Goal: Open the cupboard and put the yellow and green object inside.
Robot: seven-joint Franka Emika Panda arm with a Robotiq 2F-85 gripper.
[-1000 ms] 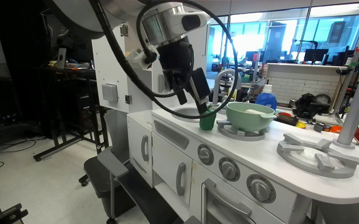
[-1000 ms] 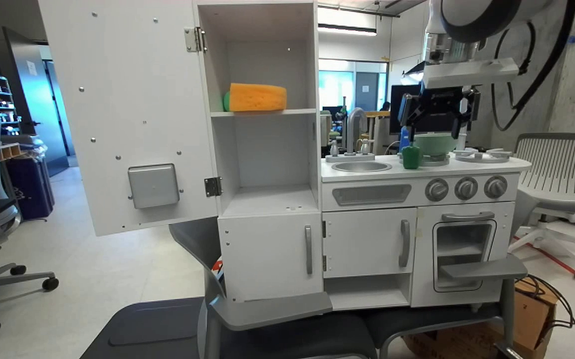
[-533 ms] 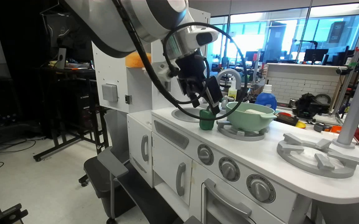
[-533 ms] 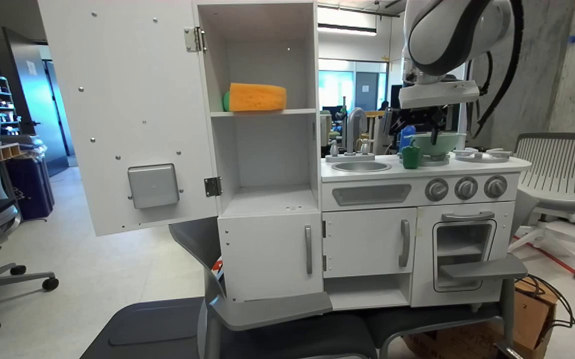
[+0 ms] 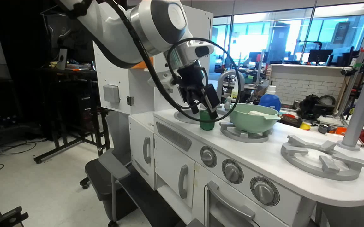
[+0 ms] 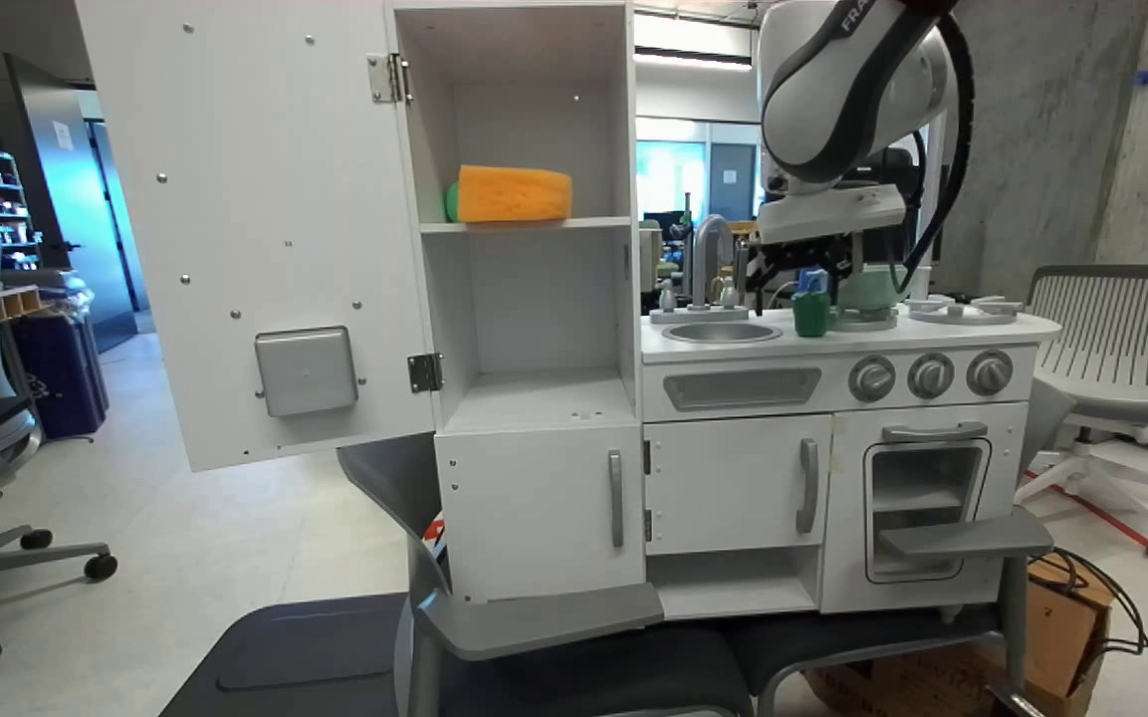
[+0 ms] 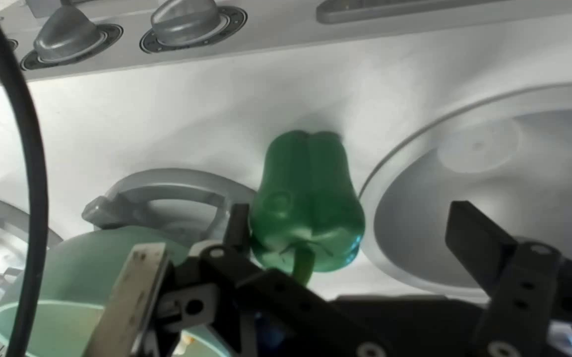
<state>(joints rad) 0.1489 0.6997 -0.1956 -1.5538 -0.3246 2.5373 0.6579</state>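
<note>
The orange-yellow object with a green end (image 6: pixel 516 195) lies on the upper shelf of the tall white cupboard (image 6: pixel 554 309). The cupboard door (image 6: pixel 285 239) stands wide open. In an exterior view, the arm partly hides the object (image 5: pixel 142 65). A green pepper (image 7: pixel 305 183) stands on the white counter beside the sink; it also shows in both exterior views (image 5: pixel 206 121) (image 6: pixel 811 314). My gripper (image 7: pixel 349 218) is open, with a finger on either side of the pepper's stem end. One finger (image 7: pixel 238 223) is against or very near the pepper; the other is well apart, over the sink.
A light green bowl (image 5: pixel 253 121) with something white inside stands on a burner close to the pepper. The sink (image 6: pixel 721 333) and tap (image 6: pixel 708 254) are on the pepper's cupboard side. A second burner (image 5: pixel 322 157) and a blue bottle (image 5: pixel 270 99) are nearby.
My gripper has come down to the pepper and moved toward the sink. The pepper has shifted slightly toward the sink since half a second ago. The cupboard and the orange-yellow object have not moved.
</note>
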